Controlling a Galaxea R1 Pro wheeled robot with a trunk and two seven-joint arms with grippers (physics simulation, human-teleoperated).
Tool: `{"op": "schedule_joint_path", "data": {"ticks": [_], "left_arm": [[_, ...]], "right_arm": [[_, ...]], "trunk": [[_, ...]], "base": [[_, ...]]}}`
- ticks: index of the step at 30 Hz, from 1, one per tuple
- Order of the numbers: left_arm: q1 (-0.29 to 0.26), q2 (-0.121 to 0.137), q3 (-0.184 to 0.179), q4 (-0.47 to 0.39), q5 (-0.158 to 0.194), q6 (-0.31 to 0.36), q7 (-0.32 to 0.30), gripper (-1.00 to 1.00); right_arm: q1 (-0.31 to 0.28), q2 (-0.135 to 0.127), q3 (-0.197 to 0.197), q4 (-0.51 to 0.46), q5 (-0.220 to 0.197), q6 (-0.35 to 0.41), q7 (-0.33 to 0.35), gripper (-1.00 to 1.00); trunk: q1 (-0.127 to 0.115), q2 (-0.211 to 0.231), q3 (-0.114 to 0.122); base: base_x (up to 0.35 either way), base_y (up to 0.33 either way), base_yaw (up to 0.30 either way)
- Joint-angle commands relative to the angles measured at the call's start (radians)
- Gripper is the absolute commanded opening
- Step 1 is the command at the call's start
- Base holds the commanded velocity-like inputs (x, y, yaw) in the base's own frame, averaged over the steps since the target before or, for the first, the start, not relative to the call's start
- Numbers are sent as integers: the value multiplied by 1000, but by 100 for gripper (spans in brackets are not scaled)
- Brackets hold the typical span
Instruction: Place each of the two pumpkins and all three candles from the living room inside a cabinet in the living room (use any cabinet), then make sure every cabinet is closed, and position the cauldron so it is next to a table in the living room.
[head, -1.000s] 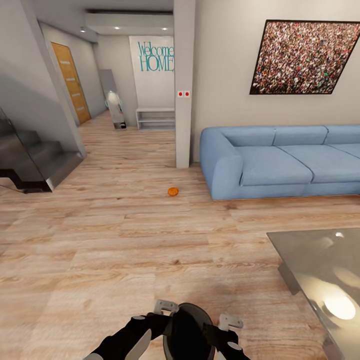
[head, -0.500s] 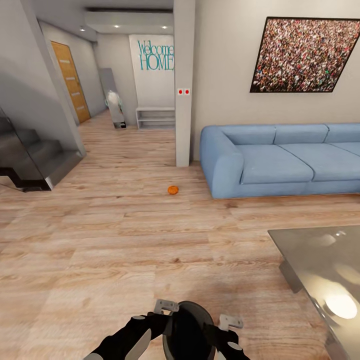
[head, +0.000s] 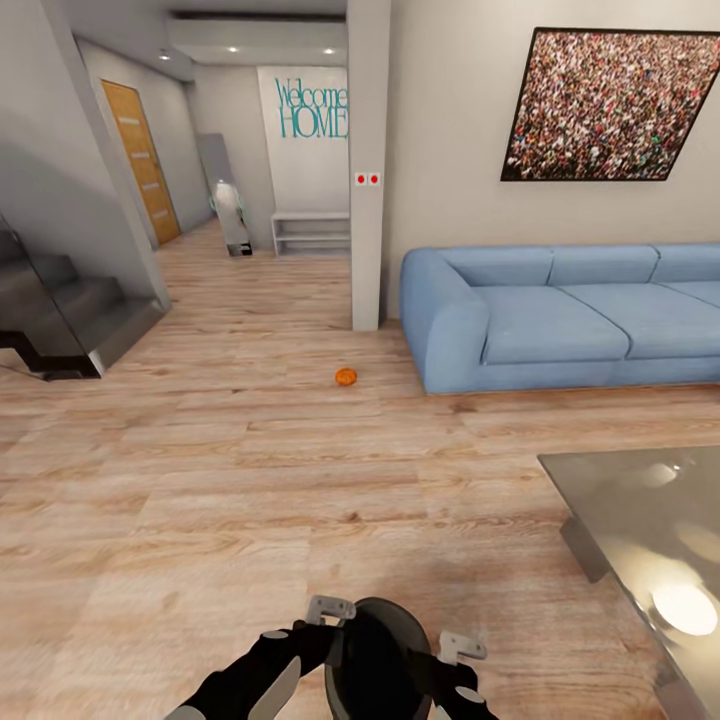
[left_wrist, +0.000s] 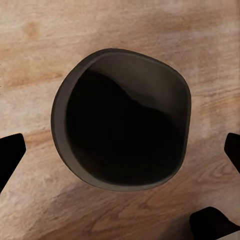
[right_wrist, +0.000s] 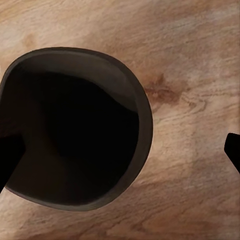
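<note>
Robot is carrying the cauldron (head: 375, 660) low at 6 o'clock between left gripper (head: 328, 610) and right gripper (head: 460, 645), whether either is clamping I cannot tell; best kept level while steering to the table (head: 650, 520) at 4 o'clock, pumpkin (head: 346, 376) lying at 12 o'clock.

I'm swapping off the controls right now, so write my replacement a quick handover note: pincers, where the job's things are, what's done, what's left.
Left pincer and right pincer: one each side of the round black matt cauldron, low in front of the robot; whether they clamp its rim, I cannot tell.
Cauldron over the wooden floor, no contents visible.
Glossy grey low table ahead to the right, not yet beside the cauldron.
One small orange pumpkin on the floor near the blue sofa.
Left: set cauldron next to the table, fetch this pumpkin. Other pumpkin, candles, cabinet status unknown.
</note>
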Motion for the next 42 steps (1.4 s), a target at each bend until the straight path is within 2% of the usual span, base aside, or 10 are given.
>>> {"op": "schedule_joint_path", "data": {"ticks": [1,4,12,42], "left_arm": [[-1,1,-3,0,5,2,0,100],[-1,1,-2,3,5,-1,6,100],[-1,-1,-6,5,4,-3,72,100],[-1,-2,-16,5,0,-4,77,100]], "right_arm": [[-1,0,8,1,-10,-5,-6,100],[0,-1,8,1,-11,-5,-6,100],[-1,-1,8,1,-11,-5,-6,100],[-1,-2,8,3,-12,-6,-6,100]], "trunk": [[4,-8,-4],[15,-29,-13],[46,-85,-38],[161,-295,-132]], "base": [[0,0,0],[0,0,0],[0,0,0],[0,0,0]]}}
